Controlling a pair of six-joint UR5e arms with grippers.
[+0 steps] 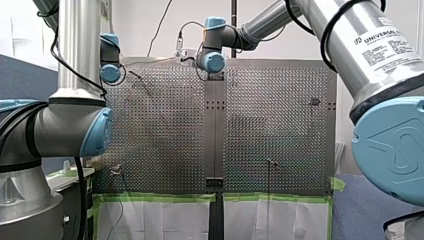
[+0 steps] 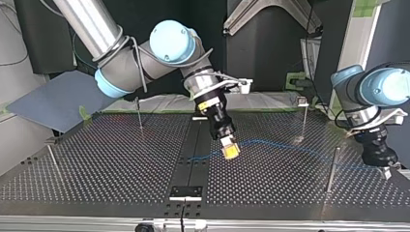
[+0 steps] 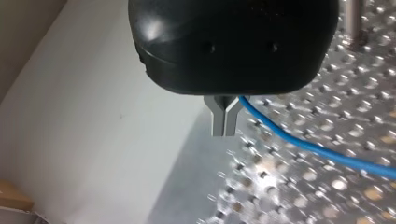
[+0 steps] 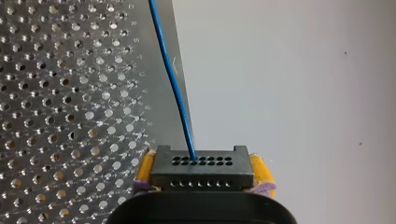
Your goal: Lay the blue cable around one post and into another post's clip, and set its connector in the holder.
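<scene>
Clamping black perforated connector [image 4: 201, 175]: right claw [image 4: 202, 169] | left claw [image 3: 224, 127] pinching thin blue cable [image 3: 303, 144]

Front view, bkgd: plain white wall [image 1: 145, 25] across upper ctr, w/ thin black cord [image 1: 161, 25] hanging down it. Blue-grey partition panel [image 1: 22, 75] at mid left. Perforated silver metal table [image 1: 165, 135] fills ctr. Green tape strip [image 1: 155, 197] runs along its lower edge, white sheeting [image 1: 160, 220] below. Blue partition panel [image 1: 350, 210] at lower right.
Top view: dark panels [image 2: 270, 53] at upper ctr, flat grey-blue board [image 2: 53, 101] at left.
</scene>
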